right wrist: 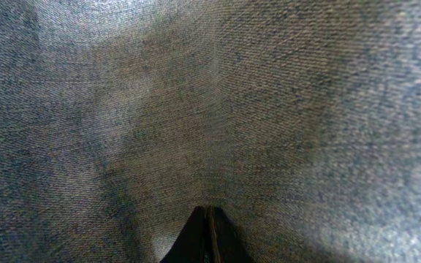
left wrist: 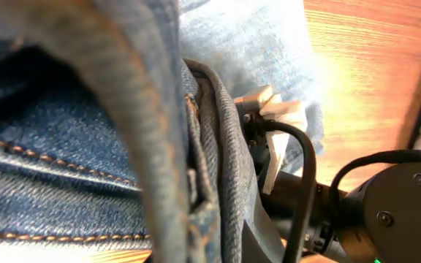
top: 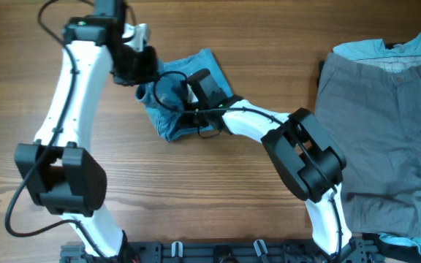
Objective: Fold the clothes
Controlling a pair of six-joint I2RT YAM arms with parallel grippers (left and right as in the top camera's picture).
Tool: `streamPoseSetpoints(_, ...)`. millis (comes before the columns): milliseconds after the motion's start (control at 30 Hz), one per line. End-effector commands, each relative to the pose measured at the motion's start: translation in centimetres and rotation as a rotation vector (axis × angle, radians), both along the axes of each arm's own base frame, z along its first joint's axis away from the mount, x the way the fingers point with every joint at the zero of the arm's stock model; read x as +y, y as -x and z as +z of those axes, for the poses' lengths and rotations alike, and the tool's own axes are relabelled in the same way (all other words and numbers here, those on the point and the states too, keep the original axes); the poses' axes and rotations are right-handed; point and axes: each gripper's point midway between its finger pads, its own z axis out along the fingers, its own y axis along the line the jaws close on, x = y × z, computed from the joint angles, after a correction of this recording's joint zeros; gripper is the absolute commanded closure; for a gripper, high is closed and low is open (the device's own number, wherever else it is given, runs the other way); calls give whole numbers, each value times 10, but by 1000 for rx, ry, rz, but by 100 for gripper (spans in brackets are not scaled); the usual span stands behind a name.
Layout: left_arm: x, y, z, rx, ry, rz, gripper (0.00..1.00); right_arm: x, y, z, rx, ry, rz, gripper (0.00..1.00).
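The light blue denim jeans (top: 175, 123) lie folded into a small bundle at the table's upper middle. My left gripper (top: 143, 73) is at the bundle's left edge. In the left wrist view thick denim folds and seams (left wrist: 64, 131) fill the left and middle of the frame, and a fold runs down between the left gripper's fingers (left wrist: 218, 235), which look shut on it. My right gripper (top: 190, 91) reaches into the bundle from the right and also shows in the left wrist view (left wrist: 269, 117). In the right wrist view denim (right wrist: 269, 88) covers everything, and the right gripper's fingertips (right wrist: 207, 219) are pressed together in it.
Grey trousers (top: 386, 131) lie spread at the right side, over a pale blue-green shirt (top: 415, 47) that shows at their top and bottom. Bare wooden table (top: 269, 44) lies between the bundle and the trousers.
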Motion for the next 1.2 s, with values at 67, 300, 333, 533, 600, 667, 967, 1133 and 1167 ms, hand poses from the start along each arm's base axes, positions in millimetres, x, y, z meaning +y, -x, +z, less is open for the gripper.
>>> streamPoseSetpoints(67, 0, -9, 8, -37, -48, 49, 96, -37, -2, 37, 20, -4, -14, 96)
streamPoseSetpoints(300, -7, 1, 6, -5, -45, 20, 96, -114, -54, 128, -195, 18, -188, 95)
streamPoseSetpoints(333, -10, 3, 6, -2, -45, 12, 96, -119, -55, 125, -185, 32, -199, 96)
streamPoseSetpoints(533, -28, 22, 3, 21, -70, -146, 96, -161, -33, 47, 11, 293, -253, 96)
streamPoseSetpoints(600, -31, 25, 3, 22, -75, -171, 96, -165, -25, 23, 105, 325, -291, 96)
streamPoseSetpoints(667, -35, 25, 3, 18, -74, -179, 96, -169, -18, 0, 191, 348, -330, 96)
streamPoseSetpoints(967, -77, -2, -38, 9, -44, -173, 85, -171, -11, -18, 229, 375, -314, 96)
streamPoseSetpoints(1133, -108, -3, -68, 35, -41, -209, 0, -171, -11, -18, 234, 372, -313, 81)
streamPoseSetpoints(1167, -107, -2, -67, 36, -42, -209, 0, -171, -10, -17, 239, 372, -311, 78)
